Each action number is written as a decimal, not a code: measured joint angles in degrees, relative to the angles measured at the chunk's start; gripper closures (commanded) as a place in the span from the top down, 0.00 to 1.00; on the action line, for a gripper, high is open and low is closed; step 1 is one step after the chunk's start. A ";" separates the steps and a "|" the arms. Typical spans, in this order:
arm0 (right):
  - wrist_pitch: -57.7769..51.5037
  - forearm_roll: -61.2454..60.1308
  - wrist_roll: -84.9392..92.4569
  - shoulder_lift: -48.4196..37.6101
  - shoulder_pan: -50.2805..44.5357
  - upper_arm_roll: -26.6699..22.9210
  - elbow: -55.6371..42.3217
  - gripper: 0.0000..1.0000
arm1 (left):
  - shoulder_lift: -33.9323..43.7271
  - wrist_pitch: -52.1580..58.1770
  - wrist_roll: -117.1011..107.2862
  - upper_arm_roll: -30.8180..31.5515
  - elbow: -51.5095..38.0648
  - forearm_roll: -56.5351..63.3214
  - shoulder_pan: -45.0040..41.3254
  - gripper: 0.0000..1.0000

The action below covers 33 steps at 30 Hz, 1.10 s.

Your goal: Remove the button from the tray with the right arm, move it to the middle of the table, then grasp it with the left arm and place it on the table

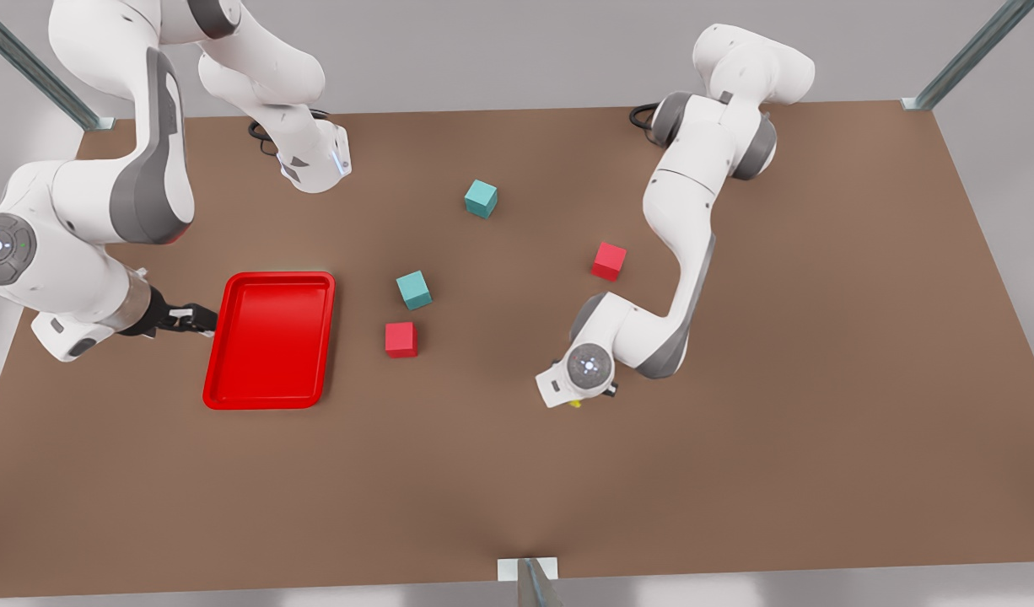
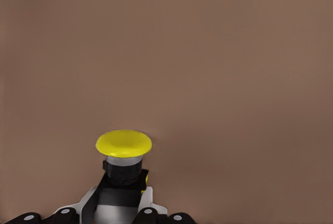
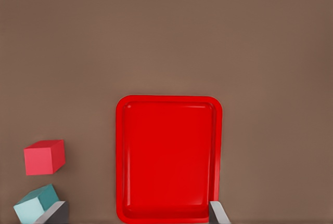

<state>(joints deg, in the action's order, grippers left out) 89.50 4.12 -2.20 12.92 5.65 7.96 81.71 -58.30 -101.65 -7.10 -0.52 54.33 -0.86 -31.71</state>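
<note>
Risk: the button point(image 2: 124, 154) sat clamped by its base in the left hand point(image 2: 120, 203), low over the bench point(image 1: 736, 472); in my judgement, letting go before contact would have let it tip onto its round cap.
Left hand: fingers point(image 2: 146, 195) pressed on the button's base.
Right hand point(image 1: 188, 319): waited just beside the tray point(image 1: 268, 388), fingers point(image 3: 218, 214) apart, nothing between them.
Tray: nothing in it.

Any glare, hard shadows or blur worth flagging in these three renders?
Front view: even, soft light; the red cubes and teal cubes cast faint shadows on the table. Left wrist view: a mild sheen on the button cap held in the left gripper. Right wrist view: the tray floor shows slight gloss, no blown-out glare.
</note>
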 measured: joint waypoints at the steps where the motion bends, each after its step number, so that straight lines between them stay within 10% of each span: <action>1: 0.03 -0.01 0.02 -0.01 -0.18 0.01 -0.02 1.00 | 0.01 -0.50 -0.47 -0.28 0.00 0.09 0.11 0.31; 33: 8.45 -1.22 0.48 3.27 1.31 -0.14 1.26 1.00 | -7.45 -48.77 -51.97 -27.59 6.98 2.34 -12.58 0.31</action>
<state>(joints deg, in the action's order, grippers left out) 97.95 2.90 -1.72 16.18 6.96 7.82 82.98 -65.75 -150.42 -59.07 -28.11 61.31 1.48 -44.29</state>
